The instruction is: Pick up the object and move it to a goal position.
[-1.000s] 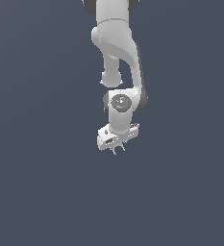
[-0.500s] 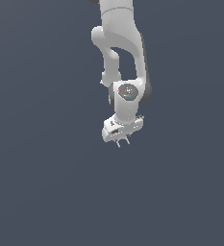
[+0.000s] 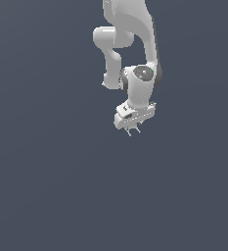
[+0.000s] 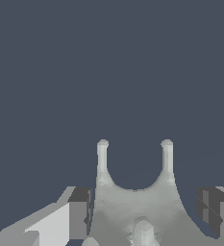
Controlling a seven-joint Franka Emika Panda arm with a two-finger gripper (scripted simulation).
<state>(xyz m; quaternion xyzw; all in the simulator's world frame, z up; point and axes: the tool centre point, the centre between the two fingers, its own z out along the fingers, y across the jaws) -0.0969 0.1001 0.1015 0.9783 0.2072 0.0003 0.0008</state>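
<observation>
Arm (image 3: 130, 34): smooth, glossy white rounded links reach down from the top centre of the exterior view against a flat slate-grey backdrop.
Gripper (image 3: 133, 131): just above frame centre, its boxy white fingers (image 4: 60, 223) with dark grey inner faces pinch the object from both sides.
Object (image 4: 135, 202): a matte pale grey-white arch with two slim, round-tipped prongs, held between the fingers at lower centre of the wrist view.
</observation>
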